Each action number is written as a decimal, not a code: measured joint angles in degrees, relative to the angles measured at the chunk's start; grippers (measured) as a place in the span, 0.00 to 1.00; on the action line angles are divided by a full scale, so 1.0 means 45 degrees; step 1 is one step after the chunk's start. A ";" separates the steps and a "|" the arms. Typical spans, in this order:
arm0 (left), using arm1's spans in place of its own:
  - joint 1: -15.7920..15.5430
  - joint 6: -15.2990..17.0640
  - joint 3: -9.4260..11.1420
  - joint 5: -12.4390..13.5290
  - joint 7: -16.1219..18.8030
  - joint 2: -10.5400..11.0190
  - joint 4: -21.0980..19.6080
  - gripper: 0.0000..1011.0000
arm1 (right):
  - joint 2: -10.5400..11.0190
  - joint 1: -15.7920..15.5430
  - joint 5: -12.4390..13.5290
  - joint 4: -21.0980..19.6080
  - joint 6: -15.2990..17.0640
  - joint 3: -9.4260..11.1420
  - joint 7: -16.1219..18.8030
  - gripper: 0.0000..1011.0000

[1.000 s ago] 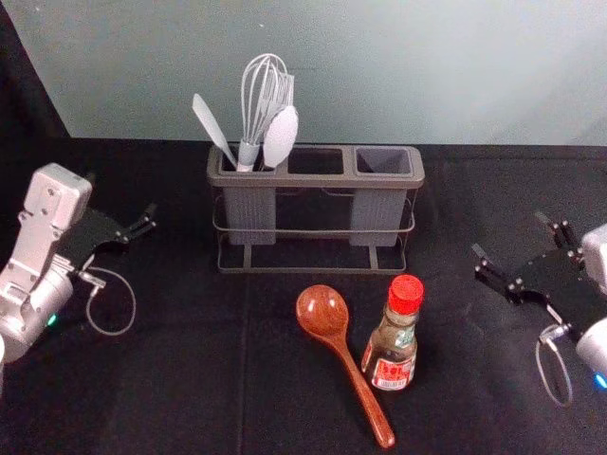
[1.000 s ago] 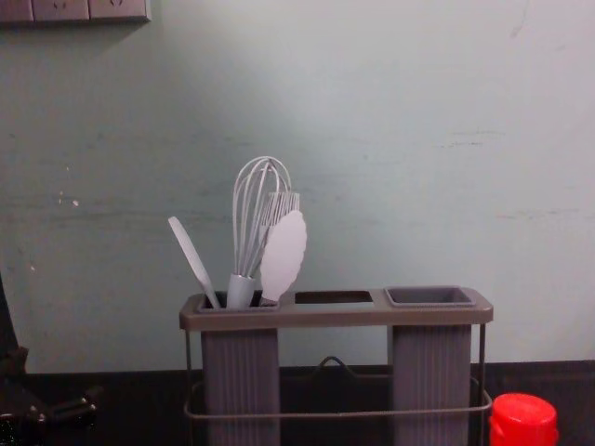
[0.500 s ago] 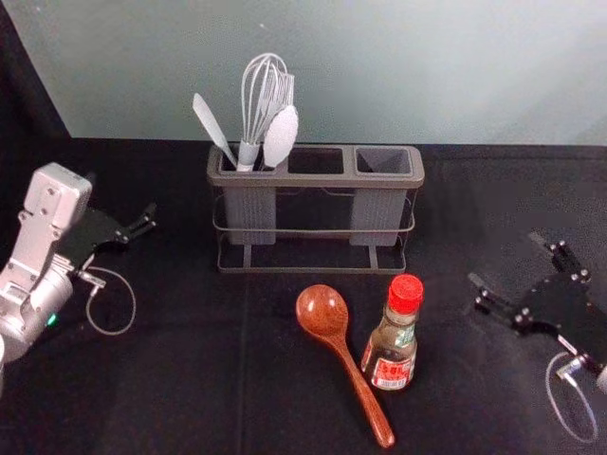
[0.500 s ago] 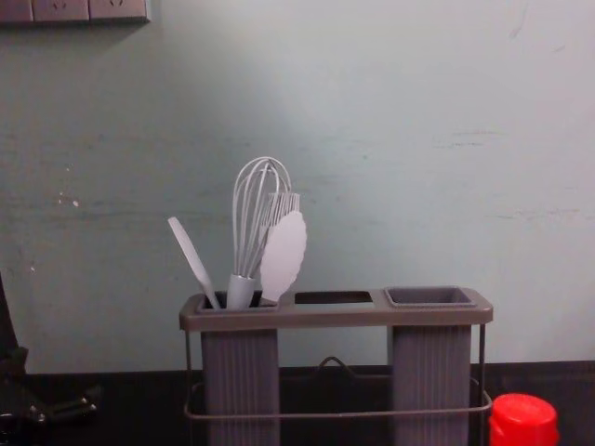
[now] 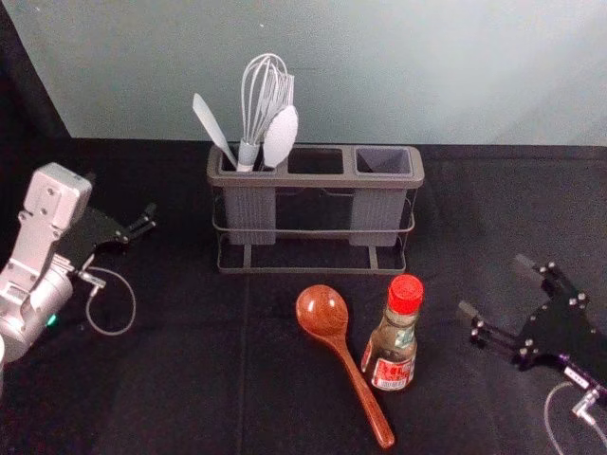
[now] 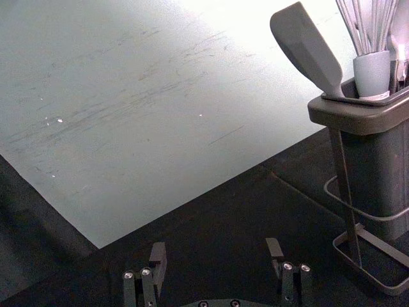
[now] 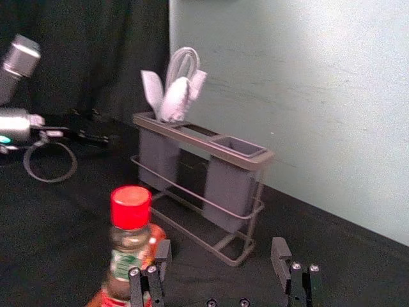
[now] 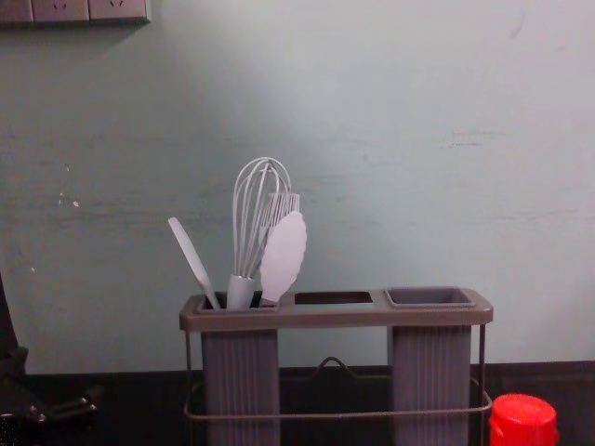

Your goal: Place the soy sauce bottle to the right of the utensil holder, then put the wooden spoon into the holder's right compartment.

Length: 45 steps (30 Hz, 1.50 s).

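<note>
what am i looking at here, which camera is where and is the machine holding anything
This is a robot with two arms. The head view looks down from its head, the chest view looks forward from lower on its body, and each wrist view comes from a camera on that arm.

On the dark table a wooden spoon lies beside an upright soy sauce bottle with a red cap. Behind them stands a utensil holder, with pale utensils in its left compartment.

Nothing is held: the left gripper is open, off to the holder's left, and the right gripper is open, to the right of the bottle.
</note>
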 joint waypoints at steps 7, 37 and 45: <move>-0.0001 0.0000 0.0000 0.0000 0.0000 0.0000 0.0000 1.00 | -0.0230 -0.0154 0.0451 -0.0258 -0.0033 -0.0152 0.0780 0.99; -0.0001 0.0000 0.0000 -0.0001 0.0000 0.0000 0.0000 1.00 | -0.2637 0.2013 -0.0122 0.1139 0.0699 -0.1457 0.2198 0.99; -0.0001 -0.0001 0.0000 0.0000 0.0000 0.0000 0.0000 1.00 | -0.3087 0.2260 -0.0239 0.1450 0.0823 -0.1458 0.2485 0.99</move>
